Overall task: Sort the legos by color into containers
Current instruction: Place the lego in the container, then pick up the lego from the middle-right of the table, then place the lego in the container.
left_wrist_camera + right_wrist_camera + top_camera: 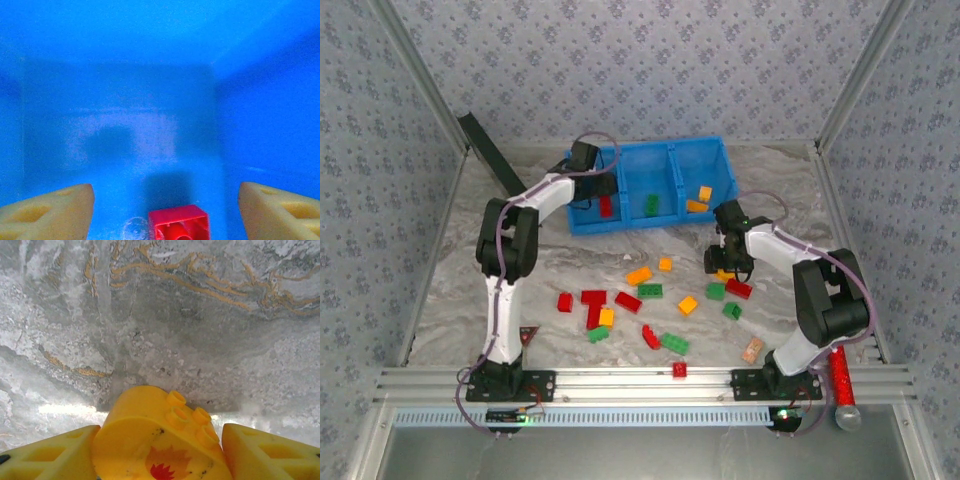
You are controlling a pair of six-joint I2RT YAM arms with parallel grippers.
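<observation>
"Left gripper (166,189), where does it stand?"

"Down inside the left compartment of the bright blue three-compartment plastic tray (125,100), with its yellow fingers (50,210) spread wide. A small red studded brick (178,224) lies on the tray floor between them, touching neither."

"And from the overhead camera?"

"It (603,192) hangs over the tray's (650,150) left end. A green brick (651,204) sits in the middle compartment, two orange-yellow bricks (704,194) in the right one."

"What about the right gripper (159,435)?"

"It is closing on a yellow rounded brick (160,440) with studs on top and a red leaf print, low over the grey marbled table (175,315). Seen from above, it (727,262) is in front of the tray's right end, apart from it. Loose red, green and orange-yellow bricks (628,301) lie scattered on the table between the two arms."
</observation>
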